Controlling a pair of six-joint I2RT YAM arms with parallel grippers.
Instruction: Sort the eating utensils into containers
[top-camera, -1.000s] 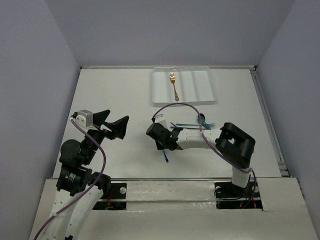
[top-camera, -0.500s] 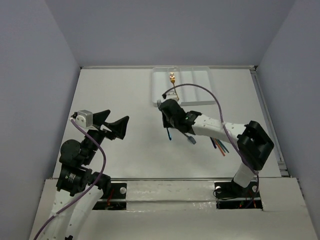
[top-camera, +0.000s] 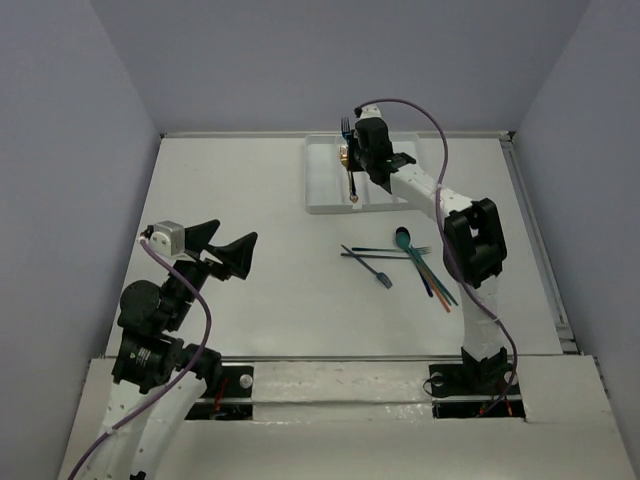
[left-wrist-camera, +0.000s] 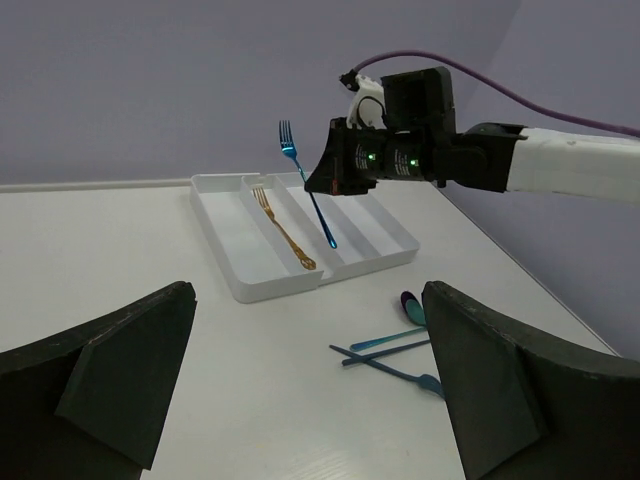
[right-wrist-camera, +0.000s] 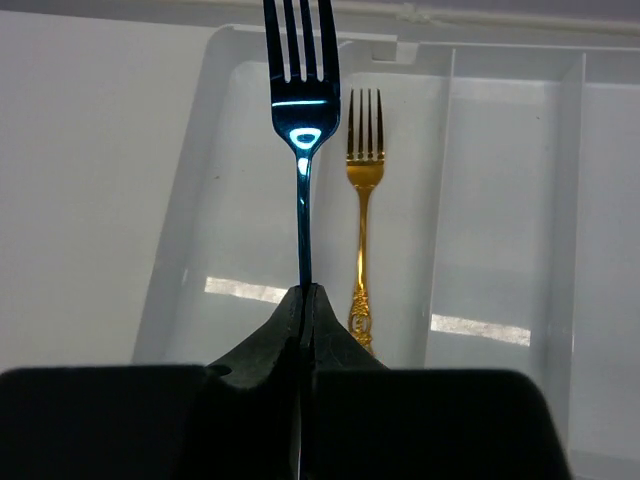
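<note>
Right now the right gripper (right-wrist-camera: 303, 295) is pinching its two black fingers tightly together on the handle of a thin metallic blue fork (right-wrist-camera: 303, 135). It is holding the fork in the air above the shallow white rectangular plastic tray (top-camera: 318, 180) at the far side of the white table (top-camera: 250, 180), tines pointing away from the wrist. From the left wrist view the fork is hanging tilted, tines up and handle end down, clear of the tray floor. Which compartment it is hovering over cannot be told.

A small ornate gold fork (right-wrist-camera: 364, 172) is lying flat in the second compartment from the left, tines toward the far wall.

Nearer the arms, well apart from the tray, a loose heap of teal, blue and red-orange utensils (top-camera: 402, 240) is lying on the table.

Meanwhile the left gripper (top-camera: 236, 230) is hanging over the left side of the table with its fingers spread wide, gripping nothing.
</note>
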